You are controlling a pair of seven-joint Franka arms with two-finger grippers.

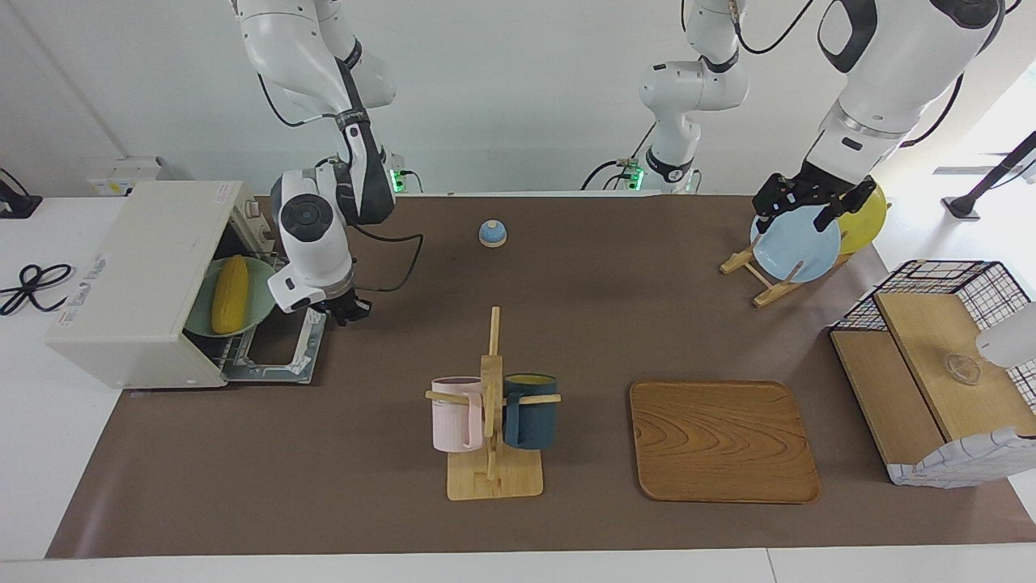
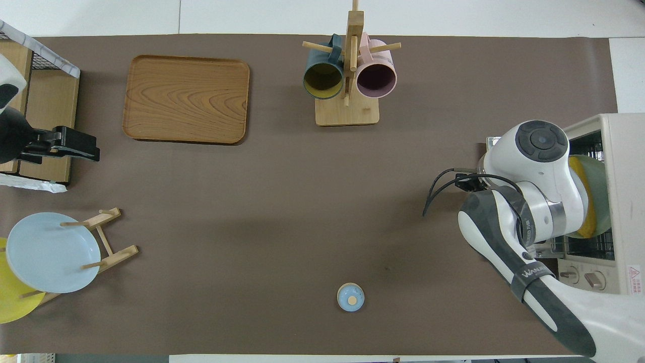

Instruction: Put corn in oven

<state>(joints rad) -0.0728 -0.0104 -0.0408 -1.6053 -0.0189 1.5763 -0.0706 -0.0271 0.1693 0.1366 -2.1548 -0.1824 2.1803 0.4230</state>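
The yellow corn (image 1: 230,294) lies on a green plate (image 1: 257,279) on the wire rack inside the cream-white oven (image 1: 137,275) at the right arm's end of the table. The oven door (image 1: 279,356) hangs open and flat. My right gripper (image 1: 350,311) is shut and empty, low over the door's edge, apart from the plate. In the overhead view the right arm covers its gripper and most of the corn (image 2: 588,222) and the oven (image 2: 625,201). My left gripper (image 1: 797,212) waits open and empty, raised over the plate rack; it also shows in the overhead view (image 2: 90,148).
A blue plate (image 1: 797,247) and a yellow plate (image 1: 868,220) stand in a wooden rack. A wooden box with wire basket (image 1: 939,380), a wooden tray (image 1: 723,441), a mug stand (image 1: 490,421) with two mugs, and a small blue dome (image 1: 493,233) are on the table.
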